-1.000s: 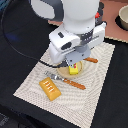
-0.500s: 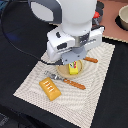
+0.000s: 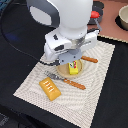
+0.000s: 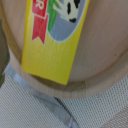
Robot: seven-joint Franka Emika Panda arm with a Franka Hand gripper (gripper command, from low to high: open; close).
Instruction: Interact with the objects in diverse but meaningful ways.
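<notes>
On the plate [image 4: 107, 45], yellow box [image 4: 55, 37] flat.

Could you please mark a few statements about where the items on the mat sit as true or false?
1. The yellow box lies on the round plate. True.
2. The orange block sits on the plate. False: it lies on the mat, off the plate.
3. The fork lies between the orange block and the plate. True.
4. The yellow box has a plain, unprinted top. False: the wrist view shows a red label and a picture on it.
5. The robot arm is above the plate. True.
</notes>
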